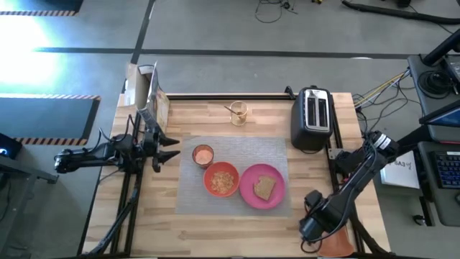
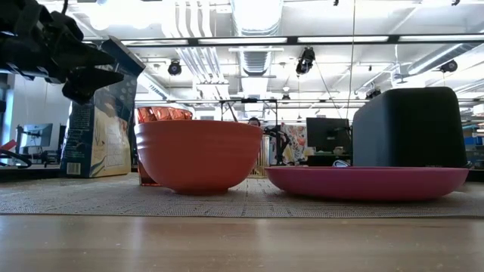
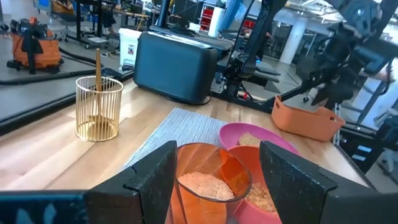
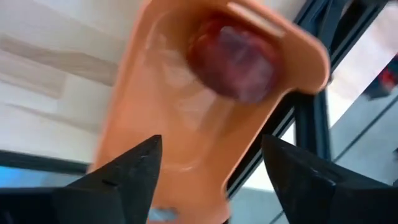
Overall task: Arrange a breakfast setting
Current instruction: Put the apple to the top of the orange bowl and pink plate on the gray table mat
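Observation:
A grey placemat [image 1: 233,173] lies mid-table. On it stand a small orange cup [image 1: 203,155], an orange bowl [image 1: 221,179] with cereal, and a pink plate [image 1: 261,185] bearing a brown toast slice [image 1: 264,188]. A gold spoon's handle [image 3: 97,71] stands in a gold wire holder [image 1: 238,112] at the far side. My left gripper [image 1: 170,147] is open and empty, hovering left of the cup [image 3: 208,186]. My right gripper [image 4: 211,180] is open above the orange tray [image 4: 180,112] at the near right corner, where a red apple [image 4: 236,56] lies.
A black-and-silver toaster [image 1: 313,117] stands at the far right. A cereal box [image 1: 147,97] stands at the far left edge, just behind my left gripper. Bare wood lies along the near edge in front of the placemat.

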